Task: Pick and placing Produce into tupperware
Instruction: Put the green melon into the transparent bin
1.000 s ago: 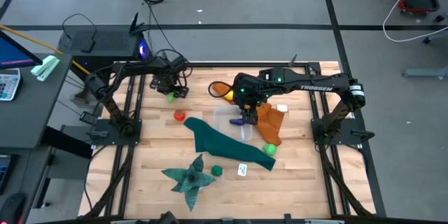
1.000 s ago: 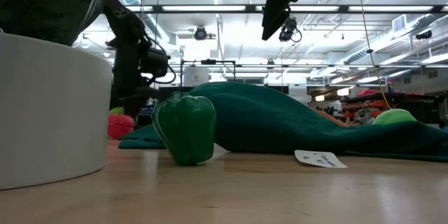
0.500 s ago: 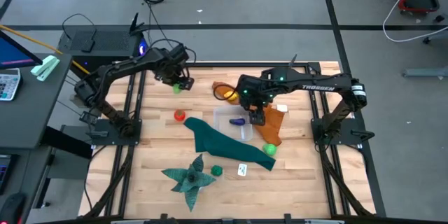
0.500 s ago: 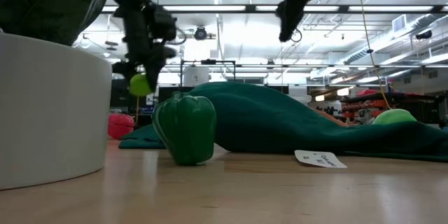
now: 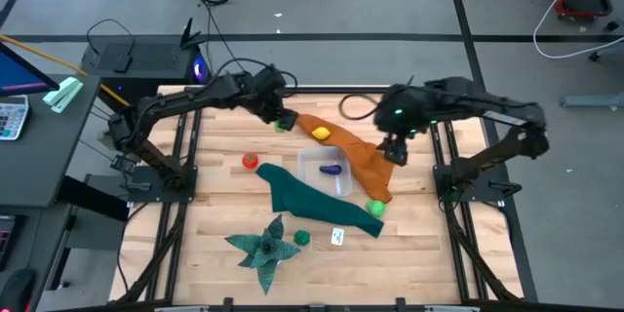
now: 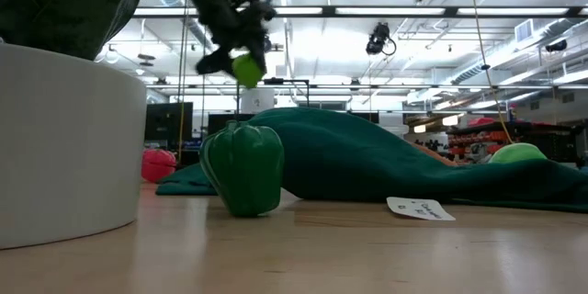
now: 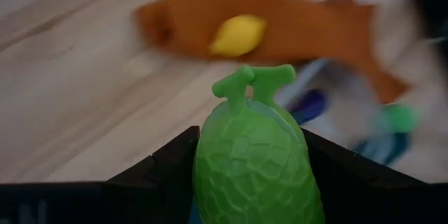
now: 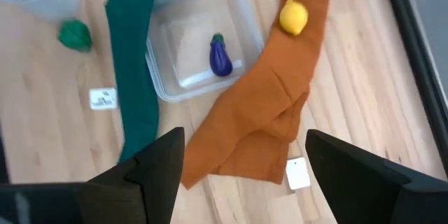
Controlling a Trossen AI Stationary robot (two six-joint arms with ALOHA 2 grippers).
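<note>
My left pincer (image 7: 255,182) grips the light green melon (image 7: 255,157) (stem forward), raised above the table. Ahead of it and lower sit the lemon (image 7: 239,34) on the orange cloth (image 7: 315,24) and the clear box (image 5: 327,173) holding the eggplant (image 8: 221,56). My right pincer (image 8: 241,164) hangs released above the cloth.

No brand, number or sign can be read anywhere. The small white card (image 6: 420,209) lying on the desk (image 6: 367,253), at about four o'clock from the dark green pepper (image 6: 243,167) in the low view, carries a few lines of dark writing, but the marks are too small to make out. The same card (image 8: 103,99) in the right wrist view shows only faint grey marks. A second white card (image 8: 297,174) beside the orange cloth (image 8: 269,105) looks blank.
</note>
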